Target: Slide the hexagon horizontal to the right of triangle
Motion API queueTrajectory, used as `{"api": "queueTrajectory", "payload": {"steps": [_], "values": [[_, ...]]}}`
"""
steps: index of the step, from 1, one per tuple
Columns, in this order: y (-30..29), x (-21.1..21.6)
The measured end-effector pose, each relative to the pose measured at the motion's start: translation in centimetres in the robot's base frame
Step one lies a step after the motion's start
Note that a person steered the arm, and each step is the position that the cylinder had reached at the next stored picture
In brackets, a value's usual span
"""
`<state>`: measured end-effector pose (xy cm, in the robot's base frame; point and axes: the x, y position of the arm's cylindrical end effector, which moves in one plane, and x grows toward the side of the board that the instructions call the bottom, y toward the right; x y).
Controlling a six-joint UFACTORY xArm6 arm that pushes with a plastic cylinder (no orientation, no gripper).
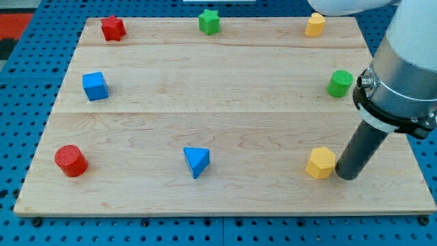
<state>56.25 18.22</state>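
Along the bottom of the wooden board (225,198), nearest the view's bottom edge, we have the red cylinder (70,160) at the view's left, the blue triangle (196,161) around the middle, and the yellow hexagon (320,163) toward the view's right. The hexagon sits well apart from the triangle, at roughly the same height in the view, on the triangle's right side. My tip (346,177) is down on the board just to the right of the hexagon, touching it or very nearly; we can't tell which from this angle. No jaws on this rig, just the straight dark rod, so nothing is clamped or held; contact is side-on only. The rod runs up and to the view's right into the grey arm body (406,61). Further up the board, the blue cube (95,86) is at the view's left and the green cylinder (339,83) at the view's right, just beside the arm collar. Along the far edge: red star-like block (113,28) at left, green star (209,21) in the middle, and a second yellow block (315,24) at right, shape hard to make out. The board rests on a blue pegboard table (27,89).
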Motion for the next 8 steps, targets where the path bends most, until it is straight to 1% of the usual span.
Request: {"api": "queueTrajectory", "payload": {"steps": [3,4,5,6,8], "values": [[-0.3,-0.1],[1.4,3.6],[-1.1,5.6],[-8.6,5.5],[-19.6,3.4]]}}
